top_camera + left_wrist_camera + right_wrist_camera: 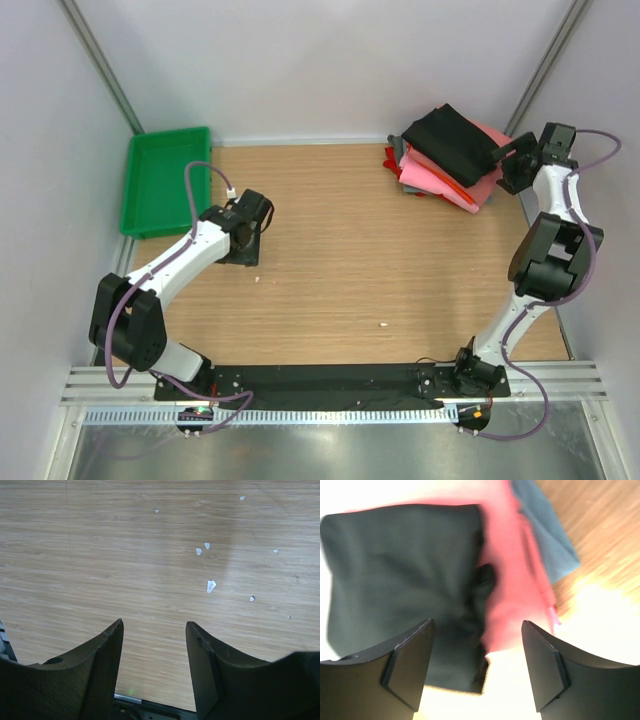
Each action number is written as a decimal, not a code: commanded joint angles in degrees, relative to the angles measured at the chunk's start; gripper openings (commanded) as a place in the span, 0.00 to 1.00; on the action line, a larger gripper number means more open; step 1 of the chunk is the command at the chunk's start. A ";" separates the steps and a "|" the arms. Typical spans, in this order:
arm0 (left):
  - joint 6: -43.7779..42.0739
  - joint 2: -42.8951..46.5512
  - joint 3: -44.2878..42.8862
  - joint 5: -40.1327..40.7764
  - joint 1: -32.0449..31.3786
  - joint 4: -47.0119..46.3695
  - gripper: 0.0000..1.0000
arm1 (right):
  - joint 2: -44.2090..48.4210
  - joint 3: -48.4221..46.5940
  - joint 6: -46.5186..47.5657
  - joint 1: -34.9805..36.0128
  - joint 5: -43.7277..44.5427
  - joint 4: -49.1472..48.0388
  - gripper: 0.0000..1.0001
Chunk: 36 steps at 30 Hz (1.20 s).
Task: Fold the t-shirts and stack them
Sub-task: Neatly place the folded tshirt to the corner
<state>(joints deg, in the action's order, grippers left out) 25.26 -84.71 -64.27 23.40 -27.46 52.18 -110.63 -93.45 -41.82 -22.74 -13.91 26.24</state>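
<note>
The t-shirts lie in a pile at the table's back right corner. A folded black t-shirt is on top, over salmon-pink and pink ones, with a red edge showing at the left. In the right wrist view the black t-shirt covers a pink one, and a grey one sticks out beyond. My right gripper hangs open just off the pile's right side, with nothing between its fingers. My left gripper stands open and empty over bare wood at the left.
A green plastic tray sits at the back left corner. Small white scraps dot the wooden tabletop, one near the middle front. White walls close in the back and both sides.
</note>
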 commanded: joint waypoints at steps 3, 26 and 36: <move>0.58 0.42 -1.12 0.77 -0.31 0.46 0.54 | 6.82 -0.78 -0.54 -0.20 -4.36 -1.01 0.77; 0.58 -0.02 -1.21 1.12 -0.31 0.55 0.54 | 3.32 4.68 -3.44 3.23 -7.62 -9.63 0.71; 0.58 -0.46 -1.21 1.12 -0.31 0.64 0.54 | 1.29 -4.70 -0.19 3.32 -5.96 -3.41 0.08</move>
<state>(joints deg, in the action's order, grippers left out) 25.26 -84.90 -64.27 23.42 -27.53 52.49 -110.08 -91.46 -44.16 -19.59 -20.99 20.67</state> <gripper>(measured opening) 0.545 0.123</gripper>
